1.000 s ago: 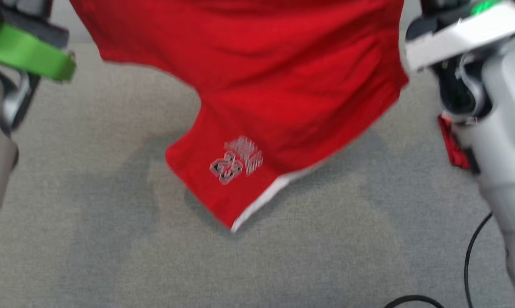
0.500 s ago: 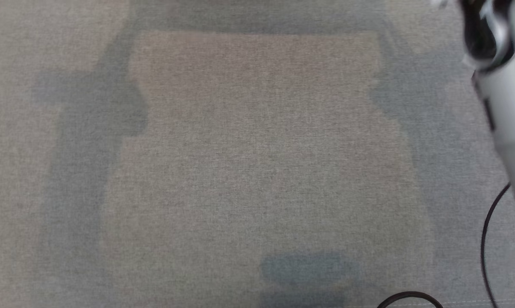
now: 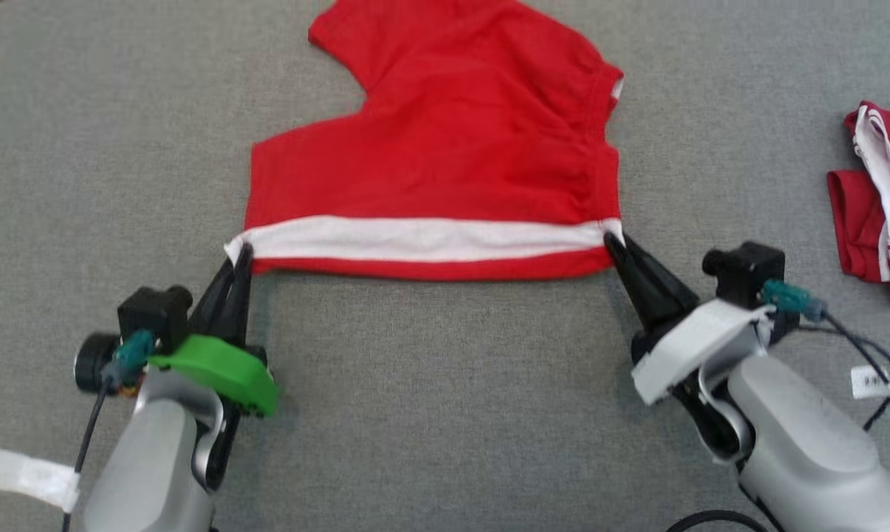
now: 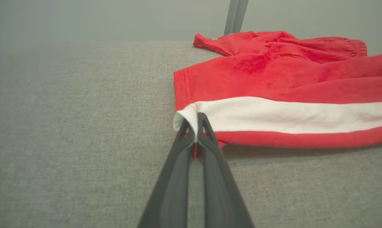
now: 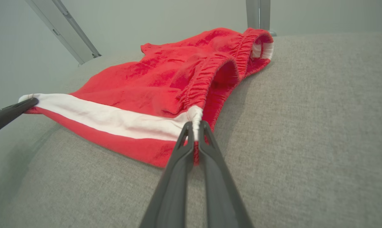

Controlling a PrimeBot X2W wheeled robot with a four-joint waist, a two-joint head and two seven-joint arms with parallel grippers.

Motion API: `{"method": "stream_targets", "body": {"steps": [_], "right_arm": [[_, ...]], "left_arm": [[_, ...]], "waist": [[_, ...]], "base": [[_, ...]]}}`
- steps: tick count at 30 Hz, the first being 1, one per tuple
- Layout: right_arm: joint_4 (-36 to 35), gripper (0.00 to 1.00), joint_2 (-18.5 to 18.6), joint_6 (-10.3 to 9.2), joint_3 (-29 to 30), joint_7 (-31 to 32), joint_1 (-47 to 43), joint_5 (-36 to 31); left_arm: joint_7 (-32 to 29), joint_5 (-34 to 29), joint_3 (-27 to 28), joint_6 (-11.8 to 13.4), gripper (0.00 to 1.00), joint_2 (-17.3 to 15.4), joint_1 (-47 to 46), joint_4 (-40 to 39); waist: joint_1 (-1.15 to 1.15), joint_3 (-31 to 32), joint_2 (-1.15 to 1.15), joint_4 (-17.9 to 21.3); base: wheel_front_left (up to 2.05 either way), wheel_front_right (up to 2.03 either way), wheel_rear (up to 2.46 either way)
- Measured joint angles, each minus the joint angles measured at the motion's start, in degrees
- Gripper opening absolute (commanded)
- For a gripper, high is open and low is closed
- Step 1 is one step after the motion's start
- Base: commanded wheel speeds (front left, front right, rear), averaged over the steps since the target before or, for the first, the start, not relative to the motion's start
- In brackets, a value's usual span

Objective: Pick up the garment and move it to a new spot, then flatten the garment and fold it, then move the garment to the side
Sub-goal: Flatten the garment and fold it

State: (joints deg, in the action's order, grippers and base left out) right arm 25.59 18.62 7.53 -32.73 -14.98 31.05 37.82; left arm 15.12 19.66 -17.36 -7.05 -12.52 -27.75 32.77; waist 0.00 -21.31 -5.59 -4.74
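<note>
The red shorts (image 3: 445,148) lay flat on the grey surface (image 3: 445,414), their white-striped edge stretched between the left end effector (image 3: 239,253), pinched shut on the hem corner, and the right end effector (image 3: 613,242), pinched shut on the waistband corner. A second red-and-white garment (image 3: 877,199) lay well apart, out beyond the right end effector.

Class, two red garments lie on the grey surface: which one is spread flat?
The red shorts with the white stripe, pinched at both stripe ends by the left gripper and right gripper; the striped red garment at right lies folded.
</note>
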Motion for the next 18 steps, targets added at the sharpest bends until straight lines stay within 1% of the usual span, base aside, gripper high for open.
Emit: {"method": "stream_targets", "body": {"steps": [2, 4, 8, 13, 18], "right_arm": [[0.4, 0.00, 0.3, 0.00, -0.4, 0.0, -4.3, 1.2], [0.7, 0.00, 0.2, 0.00, -0.3, 0.0, -8.3, 2.4], [0.3, 0.00, 0.3, 0.01, -2.6, 0.0, -15.6, 3.2], [-0.5, 0.00, 0.8, 0.01, -6.1, 0.0, -23.1, 5.0], [-2.3, 0.00, 2.2, 0.02, -9.0, 0.0, -27.0, 6.7]], "left_arm": [[0.0, 1.5, 2.9, -0.1, 0.00, 1.7, 4.5, 0.0], [0.0, 1.4, 4.5, -0.2, 0.00, 2.5, 8.8, 0.0], [0.0, 1.3, 8.0, -0.4, 0.00, 4.0, 17.3, -0.2], [0.0, 1.3, 10.2, -0.5, 0.00, 4.4, 25.3, -1.4], [0.0, 1.5, 11.9, -0.5, 0.00, 4.3, 29.9, -3.4]], "waist": [[0.00, 1.5, 0.00, 0.0], [0.00, 3.2, 0.00, 0.0], [0.00, 6.8, 0.00, 0.1], [0.00, 11.7, -0.01, 0.5], [0.00, 15.6, -0.01, 1.0]], "base": [[0.00, 0.00, 0.00], [0.00, 0.00, 0.00], [0.00, 0.00, 0.00], [0.00, 0.00, 0.00], [0.00, 0.00, 0.00]]}}
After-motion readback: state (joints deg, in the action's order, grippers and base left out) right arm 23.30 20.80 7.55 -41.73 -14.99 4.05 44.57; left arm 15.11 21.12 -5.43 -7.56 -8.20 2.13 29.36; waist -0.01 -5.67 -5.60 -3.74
